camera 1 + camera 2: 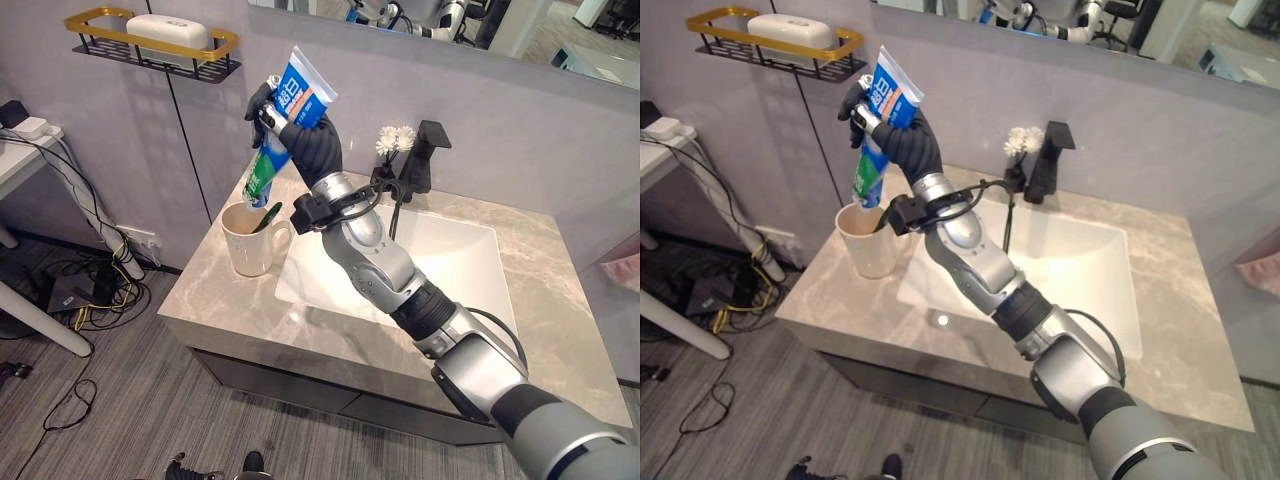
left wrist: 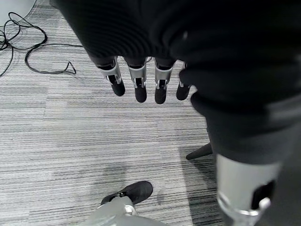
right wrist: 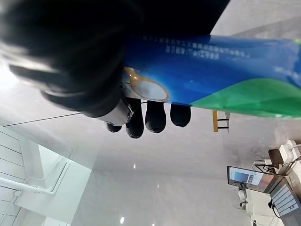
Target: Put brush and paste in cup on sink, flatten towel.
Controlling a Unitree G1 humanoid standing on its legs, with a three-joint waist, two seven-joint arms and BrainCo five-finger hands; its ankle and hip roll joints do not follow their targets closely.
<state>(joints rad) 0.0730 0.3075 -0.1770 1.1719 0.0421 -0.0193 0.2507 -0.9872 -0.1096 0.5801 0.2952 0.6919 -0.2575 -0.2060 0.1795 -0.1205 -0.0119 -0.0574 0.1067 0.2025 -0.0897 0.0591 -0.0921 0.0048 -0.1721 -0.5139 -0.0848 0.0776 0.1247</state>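
Observation:
My right hand [image 1: 305, 140] is shut on a blue and green toothpaste tube [image 1: 290, 110], held upright with its green end down, just above the cream cup [image 1: 250, 240]. The cup stands on the marble counter [image 1: 230, 310] left of the sink basin [image 1: 400, 265]. A green toothbrush [image 1: 268, 216] leans inside the cup. In the right wrist view the tube [image 3: 221, 75] crosses above my curled fingers [image 3: 155, 115]. My left hand [image 2: 141, 80] hangs over the grey floor with straight fingers, holding nothing.
A black faucet [image 1: 425, 155] with a small white flower [image 1: 395, 140] stands behind the basin. A gold-rimmed wall shelf [image 1: 150, 45] with a white box hangs at the upper left. A mirror [image 1: 480, 25] runs above. A white table edge [image 1: 20, 160] and cables lie left.

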